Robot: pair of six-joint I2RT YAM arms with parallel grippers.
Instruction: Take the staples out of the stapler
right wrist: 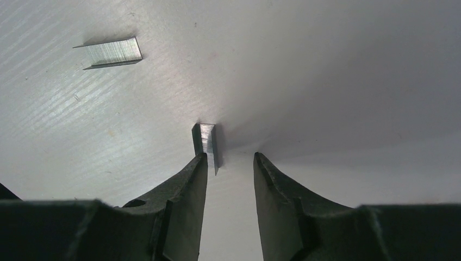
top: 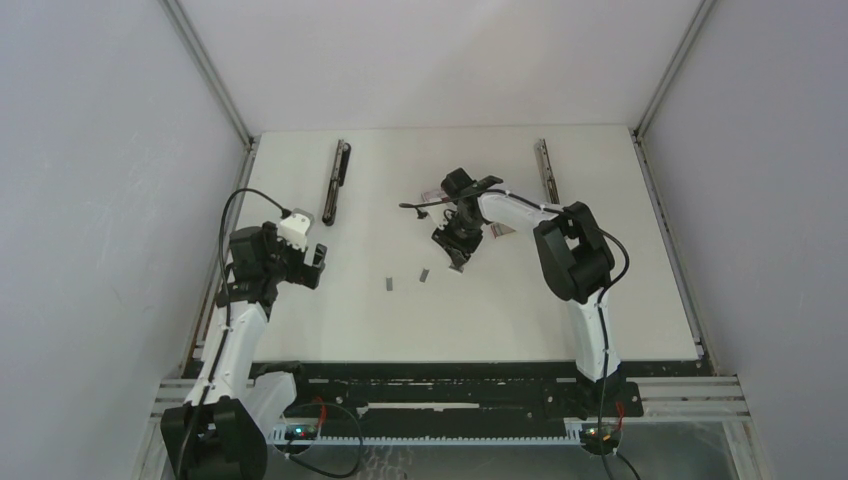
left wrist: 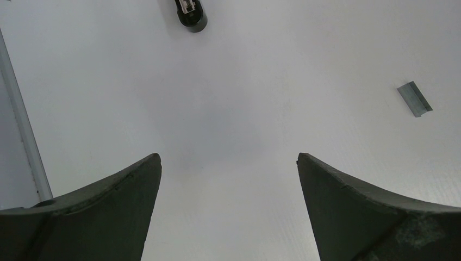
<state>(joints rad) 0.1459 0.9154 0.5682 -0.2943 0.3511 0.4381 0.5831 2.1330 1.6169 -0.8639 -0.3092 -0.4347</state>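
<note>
- Right gripper (right wrist: 230, 156): dark, matte, tapered fingers stand partly apart and clamp nothing. A short ribbed grey metal staple strip (right wrist: 205, 140) touches one fingertip.
- Farther ahead and to the left, a second staple strip (right wrist: 111, 53) lies flat on the white table (right wrist: 326, 81).
- Left gripper (left wrist: 229, 157): jaws spread wide and empty.

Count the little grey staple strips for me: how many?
3 staple strips: one on the table, another beside it, a third at the right gripper. Others may hide beneath it.
</note>
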